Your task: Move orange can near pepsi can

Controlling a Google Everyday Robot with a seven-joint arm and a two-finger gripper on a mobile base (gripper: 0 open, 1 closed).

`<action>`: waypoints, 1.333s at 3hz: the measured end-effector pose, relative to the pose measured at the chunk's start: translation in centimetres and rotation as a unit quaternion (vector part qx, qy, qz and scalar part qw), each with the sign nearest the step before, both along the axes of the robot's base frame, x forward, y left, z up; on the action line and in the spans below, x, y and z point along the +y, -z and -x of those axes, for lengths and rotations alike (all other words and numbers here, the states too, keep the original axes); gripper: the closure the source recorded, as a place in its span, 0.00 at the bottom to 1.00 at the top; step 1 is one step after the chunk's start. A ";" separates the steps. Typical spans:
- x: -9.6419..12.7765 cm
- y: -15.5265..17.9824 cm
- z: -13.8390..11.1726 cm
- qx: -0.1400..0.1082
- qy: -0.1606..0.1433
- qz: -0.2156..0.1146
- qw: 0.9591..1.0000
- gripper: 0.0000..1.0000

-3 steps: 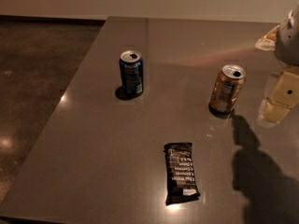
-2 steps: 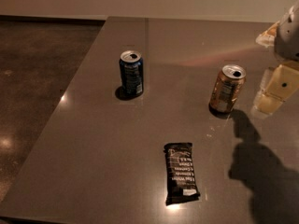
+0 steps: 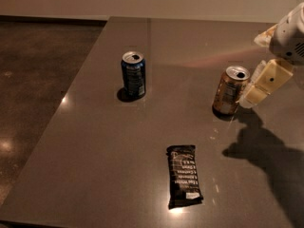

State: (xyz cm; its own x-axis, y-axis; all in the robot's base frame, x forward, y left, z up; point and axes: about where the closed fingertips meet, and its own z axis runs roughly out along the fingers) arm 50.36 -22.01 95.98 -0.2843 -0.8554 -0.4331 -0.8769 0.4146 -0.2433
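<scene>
Dark and glossy, the table (image 3: 95, 165) carries the orange can (image 3: 230, 91) upright at right, the blue Pepsi can (image 3: 133, 75) upright well apart to its left, and a black snack bar (image 3: 184, 175) lying nearer us. We judge this the reaching step: our claw (image 3: 252, 95) hangs just beside the orange can's right side, and it is spread wide. Next it must close around that can, then carry it left.

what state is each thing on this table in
orange-gold metal drink can: upright, top open
dark blue metal drink can: upright, top open, standing apart
black flat snack bar wrapper: lying flat
cream gripper: hovering close beside the orange-gold can, contact unclear
</scene>
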 end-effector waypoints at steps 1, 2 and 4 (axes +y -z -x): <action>0.2 1.8 -1.2 0.008 0.005 -0.028 1.000 0.00; 0.8 3.1 -1.8 0.018 0.002 -0.046 0.999 0.00; 1.6 4.7 -2.6 0.031 -0.005 -0.059 0.998 0.04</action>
